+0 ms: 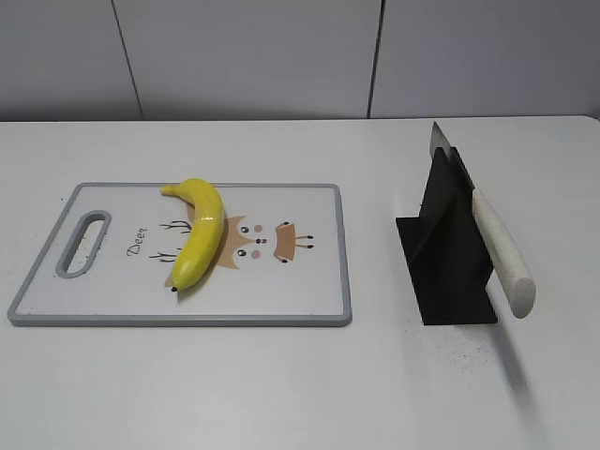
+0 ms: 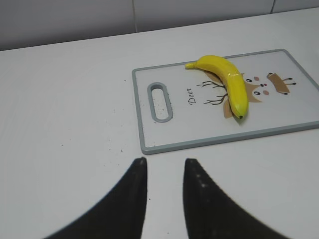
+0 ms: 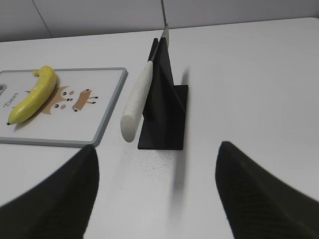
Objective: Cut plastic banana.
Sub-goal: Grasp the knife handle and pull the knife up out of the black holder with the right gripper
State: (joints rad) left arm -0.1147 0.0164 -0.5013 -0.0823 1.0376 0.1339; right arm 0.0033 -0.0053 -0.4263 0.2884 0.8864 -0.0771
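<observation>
Nearest in the left wrist view, the left tool (image 2: 165,164) hangs over bare white worktop (image 2: 65,109); its two dark fingers stand a narrow gap apart with nothing between them. In the right wrist view, the right tool (image 3: 157,154) is spread wide, its fingers at either edge of the view, and it holds nothing.

Beyond the right tool stands a black stand (image 3: 167,107), an upright plate on a flat base. A knife (image 3: 139,97) rests slanted in it, the pale speckled handle sticking out toward the camera and hanging free of the worktop, the grey blade rising past the top of the plate. In the exterior view the stand (image 1: 448,253) and knife (image 1: 497,246) sit on the right, well apart from the board.

The board (image 1: 309,281) lies flat on the left of the worktop (image 1: 281,384). It is white with a grey rim and a slotted grey handle hole at its left end. A cartoon deer face with antlers is printed in the middle, and beside it the word "Deer" in slanted script.

The banana (image 1: 199,232) lies on the board, over the deer's left antler and partly covering the print. It is bright yellow, smooth and glossy, curved, whole, with a small dark tip at its near end and its stem end pointing toward the far rim. Neither tool touches it.
</observation>
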